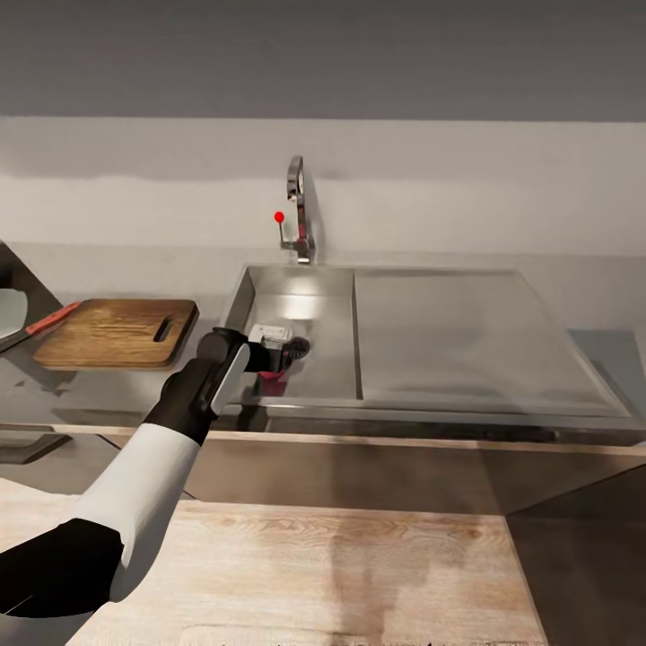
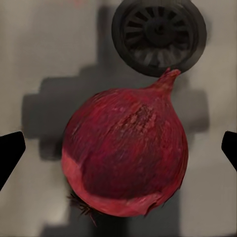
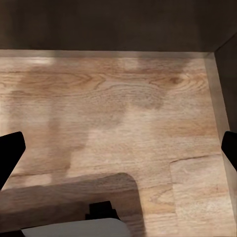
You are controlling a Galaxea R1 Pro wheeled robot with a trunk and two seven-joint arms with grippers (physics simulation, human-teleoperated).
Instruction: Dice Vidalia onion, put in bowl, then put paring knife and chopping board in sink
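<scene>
the right claw (image 3: 118,143) hangs spread over wooden floor (image 3: 123,108). further out, the left claw (image 2: 118,148) is down in the sink (image 1: 332,296), spread wide either side of the onion (image 2: 126,153), which lies on the basin floor just beside the drain (image 2: 158,34). first step, seemingly: close on the onion, lift, carry to the board (image 1: 117,332) on the bench (image 1: 108,386), knife (image 1: 40,325) at its far left end.

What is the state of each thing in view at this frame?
Onion: whole, uncut, lying in the sink beside the drain.
Left gripper: open, fingers either side of the onion, not touching.
Right gripper: open, over the floor.
Chopping board: flat on the countertop, bare.
Paring knife: lying at the board's left end.
</scene>
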